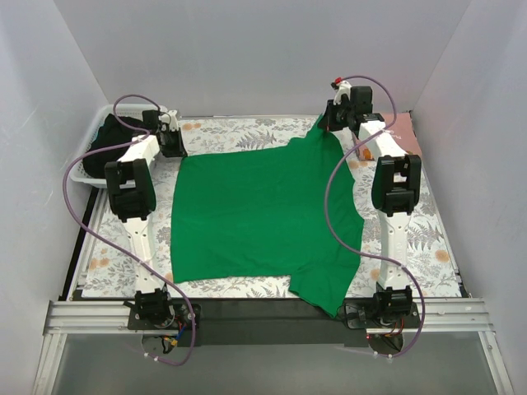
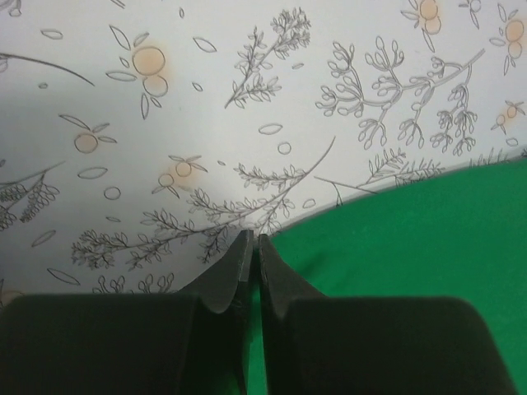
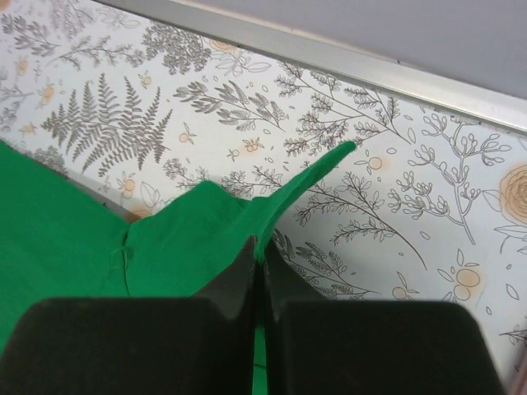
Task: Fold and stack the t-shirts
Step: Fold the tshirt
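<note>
The bright green t-shirt (image 1: pixel 255 214) lies spread flat over the middle of the floral table cloth (image 1: pixel 222 136), one part hanging toward the near edge. My left gripper (image 1: pixel 175 148) is at its far left corner, jaws shut with green cloth between them in the left wrist view (image 2: pixel 252 239). My right gripper (image 1: pixel 329 122) is at the far right corner, shut on a pinched fold of the shirt (image 3: pixel 181 239) that rises to a point (image 3: pixel 329 160). The pale pink t-shirt (image 1: pixel 405 136) shows partly at the back right, behind my right arm.
A white slatted basket (image 1: pixel 82 169) with a dark garment (image 1: pixel 111 140) in it stands at the back left, beside my left arm. White walls enclose the table on three sides. A metal rail (image 3: pixel 329 58) runs along the far edge.
</note>
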`<control>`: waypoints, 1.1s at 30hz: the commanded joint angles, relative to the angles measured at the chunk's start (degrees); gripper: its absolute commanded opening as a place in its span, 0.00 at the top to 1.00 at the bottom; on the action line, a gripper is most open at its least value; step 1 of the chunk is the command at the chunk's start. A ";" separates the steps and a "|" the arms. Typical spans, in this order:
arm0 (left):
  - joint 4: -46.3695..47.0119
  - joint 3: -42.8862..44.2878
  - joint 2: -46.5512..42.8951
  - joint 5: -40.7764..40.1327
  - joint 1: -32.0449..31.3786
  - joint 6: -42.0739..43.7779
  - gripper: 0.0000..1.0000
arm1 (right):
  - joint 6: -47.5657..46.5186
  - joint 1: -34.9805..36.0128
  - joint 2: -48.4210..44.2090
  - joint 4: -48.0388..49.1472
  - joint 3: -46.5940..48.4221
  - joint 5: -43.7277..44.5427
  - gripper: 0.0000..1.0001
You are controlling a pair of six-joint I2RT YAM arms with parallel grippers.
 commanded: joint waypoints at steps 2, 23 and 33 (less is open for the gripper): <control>3.64 -4.81 -8.73 1.55 0.55 1.48 1.00 | -0.09 -1.51 -6.17 1.68 -1.10 -2.34 0.99; 11.82 -19.05 -20.86 5.77 1.51 6.31 1.00 | -1.49 -1.78 -8.72 0.10 -6.12 -7.52 0.99; 15.77 -27.92 -27.63 7.09 2.22 8.33 1.00 | -3.87 -2.31 -12.59 -0.60 -10.95 -8.67 0.99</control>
